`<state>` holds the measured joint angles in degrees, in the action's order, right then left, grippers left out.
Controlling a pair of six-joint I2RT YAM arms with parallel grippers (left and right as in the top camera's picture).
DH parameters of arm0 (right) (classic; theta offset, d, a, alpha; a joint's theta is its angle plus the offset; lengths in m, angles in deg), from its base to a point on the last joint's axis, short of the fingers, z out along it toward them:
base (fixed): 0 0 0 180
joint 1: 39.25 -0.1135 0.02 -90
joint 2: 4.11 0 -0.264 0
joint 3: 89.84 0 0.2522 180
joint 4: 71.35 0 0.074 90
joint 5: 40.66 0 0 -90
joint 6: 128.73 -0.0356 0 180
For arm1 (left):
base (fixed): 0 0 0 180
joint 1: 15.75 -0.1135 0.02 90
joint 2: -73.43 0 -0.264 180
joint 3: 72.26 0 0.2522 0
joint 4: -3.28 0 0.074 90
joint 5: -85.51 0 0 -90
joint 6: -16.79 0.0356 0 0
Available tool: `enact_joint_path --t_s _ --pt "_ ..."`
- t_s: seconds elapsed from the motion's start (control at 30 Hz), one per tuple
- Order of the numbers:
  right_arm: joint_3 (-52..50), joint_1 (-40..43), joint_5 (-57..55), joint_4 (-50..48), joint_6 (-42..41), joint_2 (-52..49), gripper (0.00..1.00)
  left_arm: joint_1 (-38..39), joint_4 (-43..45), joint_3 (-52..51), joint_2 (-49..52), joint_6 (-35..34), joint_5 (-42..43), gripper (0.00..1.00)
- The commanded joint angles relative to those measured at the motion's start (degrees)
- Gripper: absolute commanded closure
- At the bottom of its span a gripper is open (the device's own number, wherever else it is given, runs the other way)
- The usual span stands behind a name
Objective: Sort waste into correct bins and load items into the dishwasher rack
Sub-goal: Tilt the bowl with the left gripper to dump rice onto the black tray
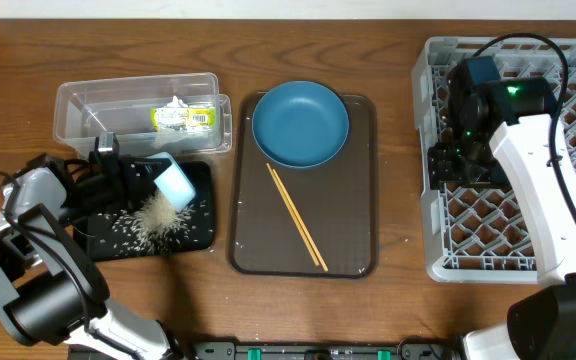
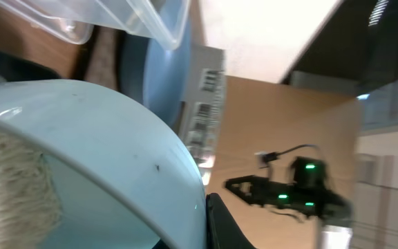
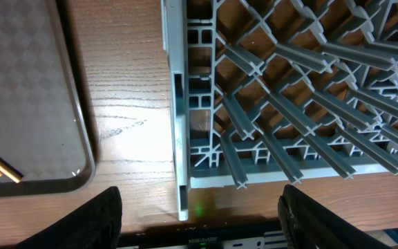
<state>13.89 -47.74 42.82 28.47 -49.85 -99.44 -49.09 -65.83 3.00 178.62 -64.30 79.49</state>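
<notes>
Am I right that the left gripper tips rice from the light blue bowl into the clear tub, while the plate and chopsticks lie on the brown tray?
Not quite: the overhead view shows the rice landing in the black tray, not the clear tub. The rest holds: the left gripper tilts the light blue bowl, and plate and chopsticks lie on the brown tray.

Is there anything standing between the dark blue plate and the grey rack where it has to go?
Nothing visible blocks it. Between the plate and the rack lie only the rim of the brown tray and a bare strip of table. The right gripper hangs open above the rack's left edge.
</notes>
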Motion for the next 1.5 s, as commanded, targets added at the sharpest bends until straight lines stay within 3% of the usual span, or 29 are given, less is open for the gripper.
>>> enact_joint_path --t_s 0.0,0.73,0.83,0.93,1.0,1.1,1.23,1.3,1.37,1.47 --pt "-0.09 -0.31 -1.01 0.07 0.04 0.09 0.28 -0.17 -0.5 0.13 0.37 -3.3 6.16 0.94" --pt "-0.09 -0.31 -1.01 0.07 0.48 0.09 0.28 -0.2 -0.13 0.13 0.33 -9.99 6.12 0.94" --pt "-0.09 -0.31 -1.01 0.04 0.48 0.09 0.28 -0.35 4.61 0.13 0.37 -10.54 -0.15 0.94" --pt "-0.09 -0.31 -1.01 0.09 0.48 0.09 0.28 -0.35 4.76 0.13 0.37 -16.92 -4.59 0.94" --pt "-0.09 -0.31 -0.98 0.09 0.48 0.09 0.28 -0.09 4.33 0.15 0.28 -12.87 6.25 0.94" --pt "-0.09 -0.31 -0.98 0.04 0.48 0.09 0.28 0.13 4.74 0.68 -0.61 -8.17 5.84 0.94" --pt "-0.09 -0.31 -1.01 0.09 0.48 0.09 0.28 0.09 5.4 0.66 -0.59 -10.23 -1.99 0.94" --pt "-0.09 -0.31 -1.01 0.09 0.48 0.09 0.28 0.35 4.63 0.66 -0.68 -4.59 6.29 0.94" --pt "-0.09 -0.31 -1.01 0.07 0.48 0.09 0.29 0.52 4.35 0.81 -1.01 -3.39 5.03 0.94" --pt "-0.09 -0.31 -1.01 0.09 0.48 0.09 0.28 0.48 4.98 0.81 -0.98 -8.59 -1.11 0.94"
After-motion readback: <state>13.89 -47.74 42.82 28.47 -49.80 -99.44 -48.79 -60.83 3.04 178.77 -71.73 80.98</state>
